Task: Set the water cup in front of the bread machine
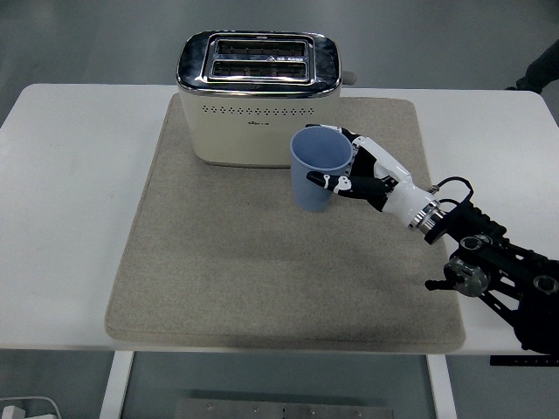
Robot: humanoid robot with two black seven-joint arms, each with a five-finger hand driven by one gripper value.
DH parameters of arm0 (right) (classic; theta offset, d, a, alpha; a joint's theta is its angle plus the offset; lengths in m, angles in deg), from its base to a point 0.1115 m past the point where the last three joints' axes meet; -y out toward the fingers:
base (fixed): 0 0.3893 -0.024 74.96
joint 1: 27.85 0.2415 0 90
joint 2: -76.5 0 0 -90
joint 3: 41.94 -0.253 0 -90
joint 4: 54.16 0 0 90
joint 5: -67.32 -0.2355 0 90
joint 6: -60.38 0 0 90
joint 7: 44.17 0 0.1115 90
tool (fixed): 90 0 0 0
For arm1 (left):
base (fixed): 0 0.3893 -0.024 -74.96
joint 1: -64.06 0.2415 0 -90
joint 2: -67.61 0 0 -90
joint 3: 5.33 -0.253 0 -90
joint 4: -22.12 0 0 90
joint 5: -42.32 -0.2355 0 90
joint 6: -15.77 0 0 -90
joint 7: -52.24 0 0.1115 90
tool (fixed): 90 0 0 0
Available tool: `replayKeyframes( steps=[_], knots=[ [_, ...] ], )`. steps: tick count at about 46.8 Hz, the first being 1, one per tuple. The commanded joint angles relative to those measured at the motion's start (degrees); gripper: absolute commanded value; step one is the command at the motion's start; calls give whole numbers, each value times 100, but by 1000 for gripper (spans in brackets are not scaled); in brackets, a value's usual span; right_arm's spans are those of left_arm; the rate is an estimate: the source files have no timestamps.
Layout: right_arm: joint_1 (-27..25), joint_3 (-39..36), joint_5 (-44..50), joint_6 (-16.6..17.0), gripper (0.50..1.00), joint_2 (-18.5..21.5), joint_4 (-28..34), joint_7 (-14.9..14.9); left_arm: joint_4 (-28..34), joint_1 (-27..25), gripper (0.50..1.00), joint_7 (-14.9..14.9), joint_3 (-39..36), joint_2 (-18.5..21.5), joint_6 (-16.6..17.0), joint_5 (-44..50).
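Holding the blue cup from its right side, our right robot hand has its fingers curled round the cup wall, thumb toward the near face and the others wrapped behind, so the grip is closed on the cup and nothing else. The cup stands upright, open end up, over the grey mat and just beside the front right corner of the toaster (whether its base rests on the mat or hangs a little above it, we cannot tell). The left arm is out of view.

We judge the carry to be nearly done: the cup is already in front of the toaster's right end, and only a short shift toward the middle and a set-down seem to be left.

What could go wrong from here? The cup sits very close to the toaster's front face, so a further sideways push could knock its rim against the cream casing and tip it. The grip is from one side only, so opening the fingers before the base is flat on the mat could let the cup topple, and the soft mat gives a less sure footing than the bare white worktop. The fingers behind the cup could also drag it as they pull away.

A small mark sits on the toaster's front under the row of holes, too small for us to read.
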Motion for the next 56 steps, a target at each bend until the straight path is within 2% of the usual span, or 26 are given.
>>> replayKeyframes(
  steps=[1, 9, 40, 56],
  knots=[
    [153, 116, -8, -73, 643, 137, 51, -19, 1, 1, 1000, 0, 0, 0, 0, -3],
    [320, 231, -25, -99, 646, 348, 86, -19, 1, 1, 1000, 0, 0, 0, 0, 5],
    [901, 688, -52, -178, 654, 1587, 1185, -46, 1, 10, 1000, 0, 0, 0, 0, 5],
    [1085, 784, -78, -178, 660, 1631, 1712, -46, 1, 1, 1000, 0, 0, 0, 0, -3]
  ],
)
